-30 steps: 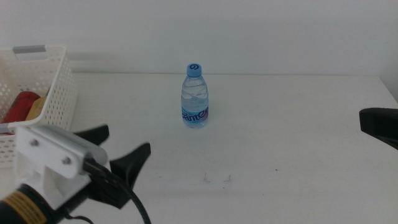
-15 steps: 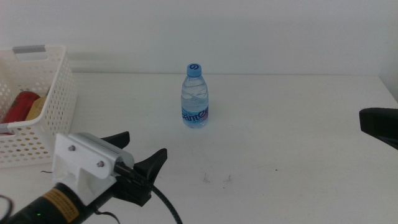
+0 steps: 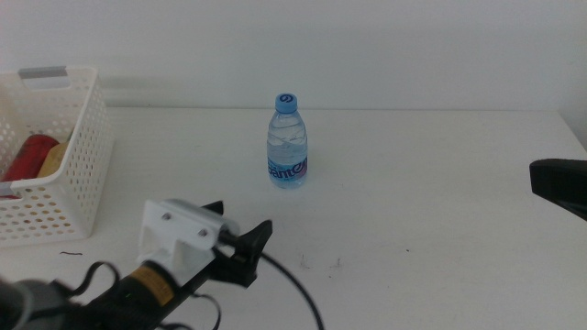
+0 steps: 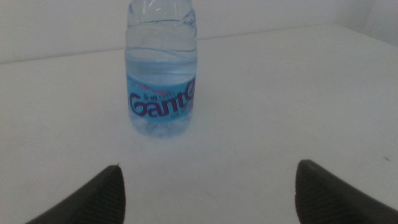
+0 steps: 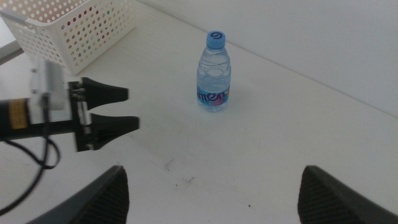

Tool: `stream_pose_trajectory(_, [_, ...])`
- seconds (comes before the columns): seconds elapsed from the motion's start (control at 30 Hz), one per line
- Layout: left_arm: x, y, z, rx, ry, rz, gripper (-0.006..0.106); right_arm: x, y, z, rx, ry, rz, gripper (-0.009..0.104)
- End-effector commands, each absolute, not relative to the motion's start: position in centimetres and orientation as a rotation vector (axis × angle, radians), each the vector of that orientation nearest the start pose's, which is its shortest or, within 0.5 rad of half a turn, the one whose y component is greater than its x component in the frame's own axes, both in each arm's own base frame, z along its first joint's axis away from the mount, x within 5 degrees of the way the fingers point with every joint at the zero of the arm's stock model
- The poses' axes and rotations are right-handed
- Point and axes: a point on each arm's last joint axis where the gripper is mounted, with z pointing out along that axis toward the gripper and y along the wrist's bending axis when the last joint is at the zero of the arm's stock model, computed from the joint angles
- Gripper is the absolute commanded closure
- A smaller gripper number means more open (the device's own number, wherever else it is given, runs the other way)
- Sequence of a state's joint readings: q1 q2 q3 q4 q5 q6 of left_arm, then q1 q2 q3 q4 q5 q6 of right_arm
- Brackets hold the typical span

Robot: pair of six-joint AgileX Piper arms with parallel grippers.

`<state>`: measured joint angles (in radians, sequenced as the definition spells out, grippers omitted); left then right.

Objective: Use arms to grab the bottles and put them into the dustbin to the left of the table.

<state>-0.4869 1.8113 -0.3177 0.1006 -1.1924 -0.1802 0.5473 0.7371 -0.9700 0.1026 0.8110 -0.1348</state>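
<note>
The small blue-capped water bottle (image 3: 288, 147) stands upright near the middle of the white table (image 3: 431, 202). My left gripper (image 3: 245, 214) is open and empty, low over the table, in front of the bottle and a little to its left, pointing toward it. In the left wrist view the bottle (image 4: 160, 87) stands ahead between the open jaws (image 4: 208, 167). The red can (image 3: 30, 154) and the yellow-liquid bottle (image 3: 55, 158) lie in the white dustbin (image 3: 78, 183) at the left. My right gripper (image 3: 559, 183) waits at the right edge, open (image 5: 212, 168).
The dustbin's grey handle strip (image 3: 44, 71) sits on its far rim. A black cable (image 3: 293, 284) trails from the left arm. A few tiny dark marks (image 3: 319, 264) dot the table in front of the bottle. The right wrist view shows the bottle (image 5: 214, 74) and the left gripper (image 5: 132, 107).
My left gripper has moved right from beside the dustbin, toward the water bottle, and sits lower in the picture, still open. The bottle and right arm have not moved.
</note>
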Motion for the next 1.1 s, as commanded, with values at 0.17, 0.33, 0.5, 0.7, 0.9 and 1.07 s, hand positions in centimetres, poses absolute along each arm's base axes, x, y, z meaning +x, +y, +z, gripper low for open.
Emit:
stream_pose_trajectory(0.17, [26.6,-14.7,11.8,0.326,1.71,-0.529,0.007,10.5,7.2,40.2,-0.672,1.952,0.372,0.007])
stream_pose_trajectory(0.33, [29.2,-16.0,11.1,0.311,1.674,-0.53,0.007,10.5,7.2,40.2,-0.672,1.952,0.372,0.007])
stream_pose_trajectory(0.5, [31.3,-17.0,10.3,0.31,1.674,-0.527,0.007,10.5,7.2,40.2,-0.664,1.955,0.377,0.007])
stream_pose_trajectory(0.7, [33.2,-17.8,9.6,0.285,1.681,-0.513,0.007,10.5,7.2,40.2,-0.664,1.955,0.377,0.007])
stream_pose_trajectory(0.9, [35.3,-18.2,9.3,0.285,1.7,-0.488,0.007,10.5,7.2,40.2,-0.664,1.955,0.377,0.007])
stream_pose_trajectory(1.07, [36.8,-18.7,9.3,0.283,1.704,-0.474,0.007,10.5,7.2,40.2,-0.664,1.955,0.377,0.007])
